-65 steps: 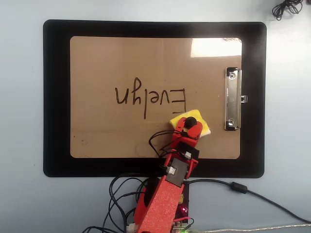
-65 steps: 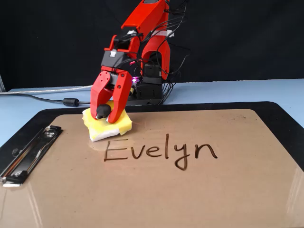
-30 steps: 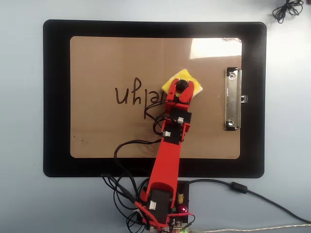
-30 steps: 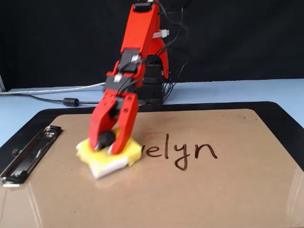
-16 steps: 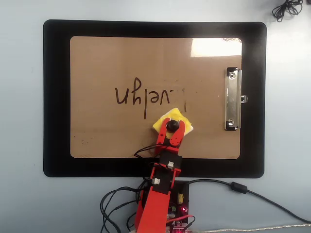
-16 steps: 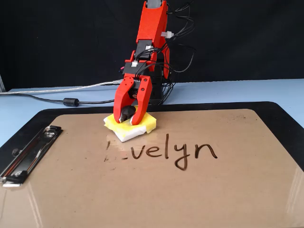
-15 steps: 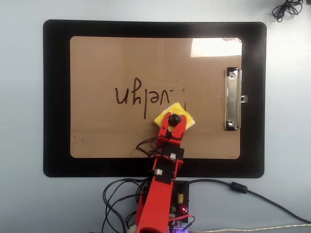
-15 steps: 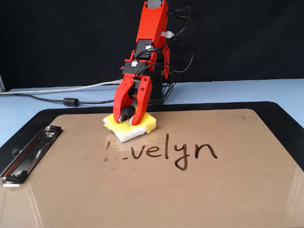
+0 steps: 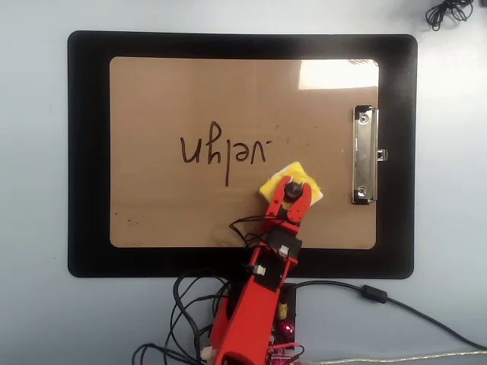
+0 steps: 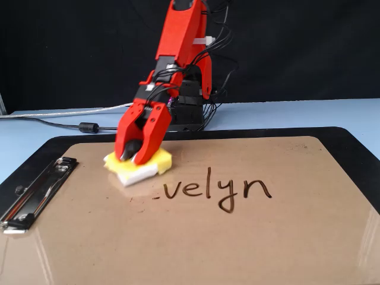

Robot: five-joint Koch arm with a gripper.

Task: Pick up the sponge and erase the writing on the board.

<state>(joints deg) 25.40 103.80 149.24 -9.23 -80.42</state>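
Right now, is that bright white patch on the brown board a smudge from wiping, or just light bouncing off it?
Just glare: in the overhead view it washes out the board at the corner above the metal clip. In the fixed view, fainter reflected streaks cross the board's near edge. The writing and the sponge under the gripper are sharp there; the backdrop is dark.
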